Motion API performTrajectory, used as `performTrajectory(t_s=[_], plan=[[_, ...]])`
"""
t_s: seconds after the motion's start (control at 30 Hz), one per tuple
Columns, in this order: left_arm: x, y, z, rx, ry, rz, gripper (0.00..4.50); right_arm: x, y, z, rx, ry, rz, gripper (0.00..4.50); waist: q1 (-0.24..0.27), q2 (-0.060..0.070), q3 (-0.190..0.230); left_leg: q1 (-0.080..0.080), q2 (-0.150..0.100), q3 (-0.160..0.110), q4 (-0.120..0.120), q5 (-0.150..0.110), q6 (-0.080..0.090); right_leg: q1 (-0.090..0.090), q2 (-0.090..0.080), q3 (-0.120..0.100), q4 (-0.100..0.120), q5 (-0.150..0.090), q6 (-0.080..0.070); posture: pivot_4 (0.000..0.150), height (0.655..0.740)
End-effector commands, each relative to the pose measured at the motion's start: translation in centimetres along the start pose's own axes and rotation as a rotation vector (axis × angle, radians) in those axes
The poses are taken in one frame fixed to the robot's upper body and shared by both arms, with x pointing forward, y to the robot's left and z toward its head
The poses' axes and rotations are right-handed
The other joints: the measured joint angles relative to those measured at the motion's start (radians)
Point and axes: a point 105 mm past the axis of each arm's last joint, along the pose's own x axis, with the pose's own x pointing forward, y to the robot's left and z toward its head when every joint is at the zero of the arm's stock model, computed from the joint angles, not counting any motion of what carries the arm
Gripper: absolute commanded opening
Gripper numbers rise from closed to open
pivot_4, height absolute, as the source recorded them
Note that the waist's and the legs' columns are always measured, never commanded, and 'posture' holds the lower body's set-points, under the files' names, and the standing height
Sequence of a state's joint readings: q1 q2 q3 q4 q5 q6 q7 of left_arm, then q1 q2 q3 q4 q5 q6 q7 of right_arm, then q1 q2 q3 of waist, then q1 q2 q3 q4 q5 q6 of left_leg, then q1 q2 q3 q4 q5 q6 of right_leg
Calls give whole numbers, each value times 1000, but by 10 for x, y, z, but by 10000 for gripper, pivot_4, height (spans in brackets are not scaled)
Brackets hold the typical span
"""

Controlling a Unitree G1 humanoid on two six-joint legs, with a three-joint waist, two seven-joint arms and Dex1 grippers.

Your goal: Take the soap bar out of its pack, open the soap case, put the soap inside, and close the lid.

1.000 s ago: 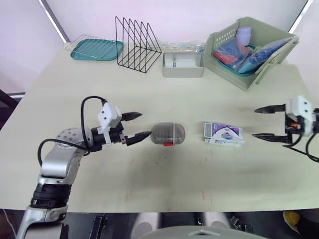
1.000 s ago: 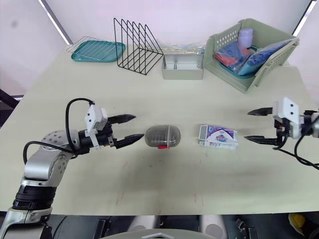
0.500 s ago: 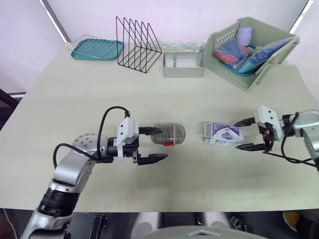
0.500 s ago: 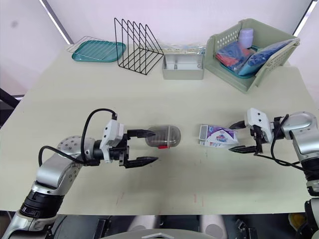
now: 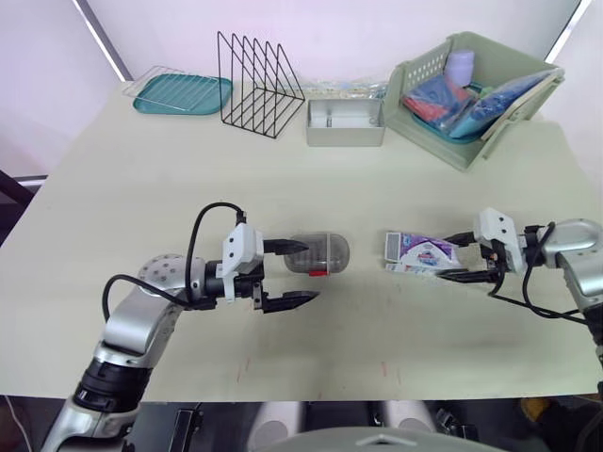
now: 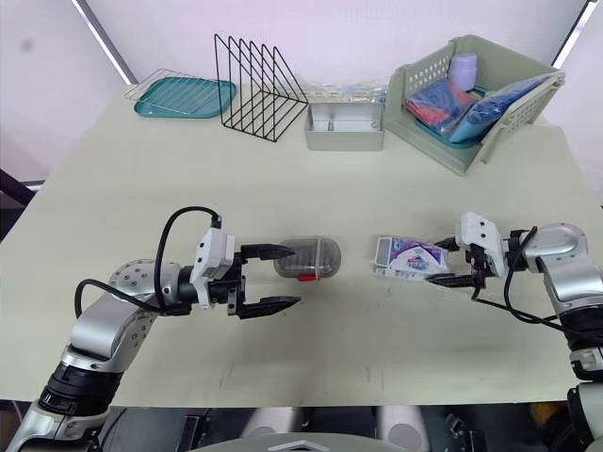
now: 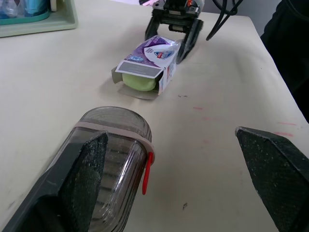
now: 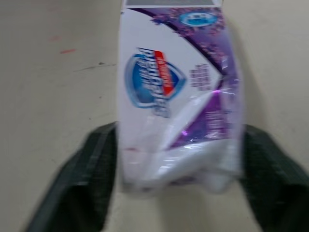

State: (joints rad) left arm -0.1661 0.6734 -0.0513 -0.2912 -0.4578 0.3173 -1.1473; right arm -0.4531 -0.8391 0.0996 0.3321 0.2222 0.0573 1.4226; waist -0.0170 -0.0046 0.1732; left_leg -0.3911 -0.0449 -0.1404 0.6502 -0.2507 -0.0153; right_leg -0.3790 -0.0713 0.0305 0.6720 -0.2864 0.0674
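Left claw (image 5: 309, 271): fingers spread wide, holding nothing. One finger (image 7: 79, 166) hovers above the near end of the soap case (image 5: 317, 254). The other finger (image 7: 273, 169) stands well apart over the bare table (image 5: 358, 339). The case is therefore below one fingertip rather than centred in the gap, with most of its body beyond the tips. The case is clear and grey, lies on its side with the lid closed, and its red clasp (image 7: 145, 171) faces into the gap. Right claw (image 5: 443, 258): fingers drawn in narrow around the far end of the soap pack (image 5: 422, 252), one finger (image 8: 91, 164) on each side. Both appear to touch the pack's walls, and the pack looks crumpled at that end. The pack rests flat on the table and reaches out past the fingertips. Its other end is open, flap down, and points towards the case. The green soap bar (image 7: 139, 81) shows in that opening, inside the pack. Pack and case lie near one another but apart.
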Motion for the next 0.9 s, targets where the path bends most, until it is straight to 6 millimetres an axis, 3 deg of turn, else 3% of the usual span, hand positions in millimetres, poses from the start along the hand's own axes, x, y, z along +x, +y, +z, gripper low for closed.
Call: performTrajectory(t_s=[0.03, 0.13, 0.4, 0.67, 0.9], plan=[[1, -1, 4, 22, -16, 8, 45000, -9, -6, 3, -23, -6, -60, 13947, -1, 0, 0, 0, 0, 0, 0, 0, 0, 0, 0, 0, 0, 0, 0, 1500, 7400], [3, -2, 4, 18, -21, 11, 45000, -10, -6, 2, -18, -3, -67, 434, -2, 0, 0, 1, 0, 0, 0, 0, 0, 0, 0, 0, 0, 0, 0, 1500, 7400], [2, 1, 1, 10, -19, 31, 45000, -17, -2, 5, -30, 4, -71, 434, 2, 0, 0, 1, 0, 0, 0, 0, 0, 0, 0, 0, 0, 0, 0, 1500, 7400], [-1, 3, -3, 1, -8, 52, 45000, -41, 1, 28, -131, 71, -72, 434, 3, 1, 0, 0, 0, 0, 0, 0, 0, 0, 0, 0, 0, 0, 0, 1500, 7400], [-3, 5, -5, 5, 2, 55, 45000, -53, 4, 34, -163, 179, -94, 434, 1, 1, 1, 0, 0, 0, 0, 0, 0, 0, 0, 0, 0, 0, 0, 1500, 7400]])
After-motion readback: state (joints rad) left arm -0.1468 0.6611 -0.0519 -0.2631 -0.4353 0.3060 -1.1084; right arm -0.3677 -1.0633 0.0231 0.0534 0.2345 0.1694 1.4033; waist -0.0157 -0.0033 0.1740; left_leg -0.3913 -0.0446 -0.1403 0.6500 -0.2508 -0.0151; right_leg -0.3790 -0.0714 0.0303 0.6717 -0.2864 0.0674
